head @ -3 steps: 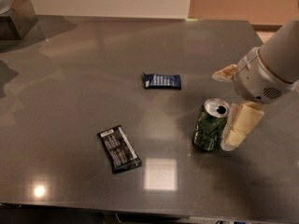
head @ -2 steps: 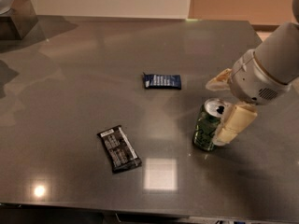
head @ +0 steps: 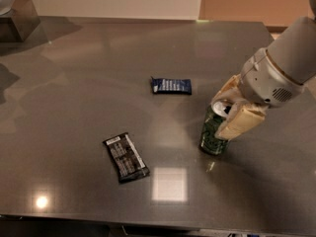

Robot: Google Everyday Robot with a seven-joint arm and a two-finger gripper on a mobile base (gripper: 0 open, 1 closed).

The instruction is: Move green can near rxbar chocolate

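1. Now the claw (head: 217,117) sits at the right side of the table (head: 74,83), down over the top of the green can (head: 211,135), with the can's silver rim partly hidden under it. I cannot tell whether it has clamped the can or only straddles it.
2. The green can stands upright on the table, well apart from the rxbar chocolate (head: 126,157), which lies flat to the front left.
3. A dark blue bar (head: 171,86) lies behind and left of the can, off the straight line to the black wrapper.
4. The step in hand looks like securing the can for the carry. A firm, centred hold on the can body seems wise, since a grip near the rim could tip it.
5. Next, a low move toward the front left should do, ending just beside the wrapper, not on it.
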